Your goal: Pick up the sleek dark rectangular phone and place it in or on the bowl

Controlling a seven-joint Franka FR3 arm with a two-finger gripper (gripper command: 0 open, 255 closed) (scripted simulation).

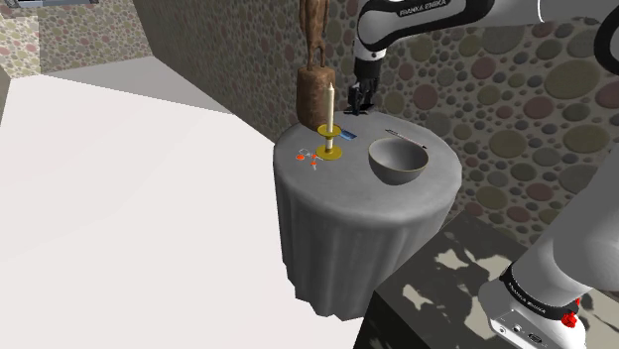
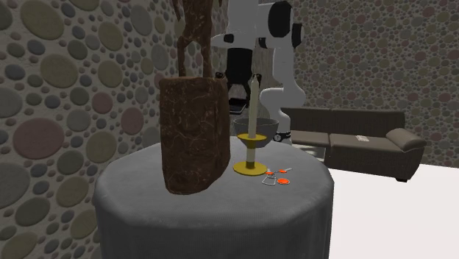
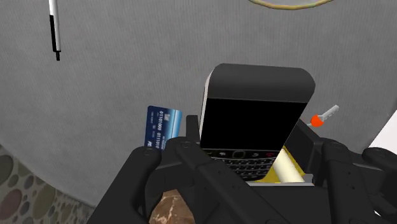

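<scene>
My black gripper (image 3: 248, 151) is shut on a dark rectangular phone (image 3: 254, 108) with a black screen and a small keypad. The fingers (image 3: 188, 145) clasp its lower sides. In the shoulder view the gripper (image 1: 359, 99) hangs a little above the back of the round grey table (image 1: 347, 203), behind the candle. The grey bowl (image 1: 399, 160) stands upright on the table toward the shoulder view's right, apart from the gripper. From the second exterior view the bowl (image 2: 259, 126) sits behind the candle.
A tall brown statue (image 1: 315, 84) and a white candle in a brass holder (image 1: 328, 124) stand close beside the gripper. A blue card (image 3: 163, 126), a pen (image 3: 54, 28) and small orange-red pieces (image 1: 306, 156) lie on the table. A brown sofa (image 2: 353, 140) stands beyond.
</scene>
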